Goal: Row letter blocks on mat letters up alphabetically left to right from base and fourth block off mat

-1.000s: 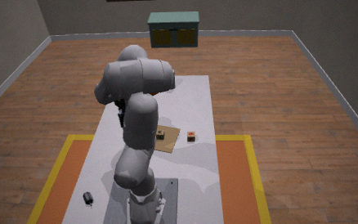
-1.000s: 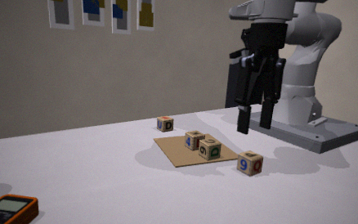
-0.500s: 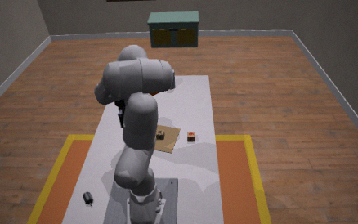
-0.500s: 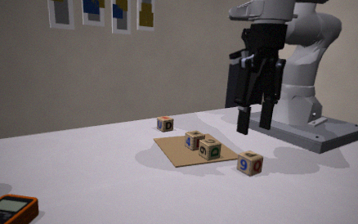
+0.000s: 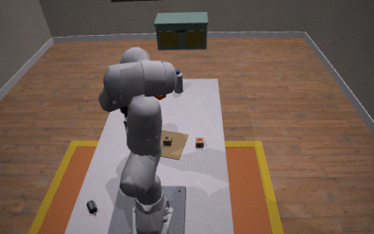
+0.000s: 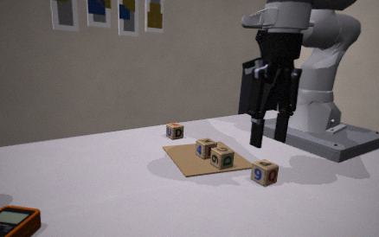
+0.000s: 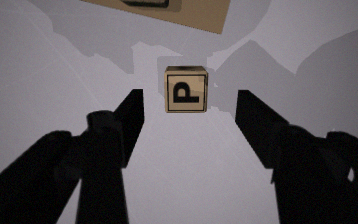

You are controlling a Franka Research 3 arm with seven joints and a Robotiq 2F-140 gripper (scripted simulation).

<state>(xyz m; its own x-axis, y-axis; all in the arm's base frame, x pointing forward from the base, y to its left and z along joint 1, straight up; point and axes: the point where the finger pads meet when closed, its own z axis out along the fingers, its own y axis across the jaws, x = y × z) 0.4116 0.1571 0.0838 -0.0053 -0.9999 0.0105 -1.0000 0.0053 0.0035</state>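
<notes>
Wooden flooring [image 5: 270,98] is bordered by grey walls [image 5: 253,14] [image 6: 109,86], with a green cabinet [image 5: 182,32] set at twelve o'clock in the top view. On the white table [image 5: 201,107] [image 6: 87,182] [image 7: 190,165], a tan mat [image 5: 176,150] [image 6: 191,166] [image 7: 215,22] is laid, and two blocks are borne by it.

One is the K block [image 5: 167,141] [image 6: 206,148]; just beside it, at about four o'clock in the exterior view, the middle block [image 6: 221,157] [image 7: 150,2] is placed, its top letter too small to be read surely.

The P block [image 6: 265,173] [image 7: 186,91] is set off the mat, near its corner between three and four o'clock in the exterior view. Its P is seen turned sideways in the wrist view. The red-marked block [image 5: 199,143] [image 6: 175,131] is also off the mat, at three o'clock from the K block in the top view.

The gripper [image 5: 126,125] [image 6: 268,142] [image 7: 190,105] is pointed down above the table, its fingers parted and nothing grasped. In the wrist view the P block is framed between the fingers, untouched. An orange meter [image 5: 160,96] [image 6: 11,221] is seen at about eight o'clock from the mat in the exterior view.
</notes>
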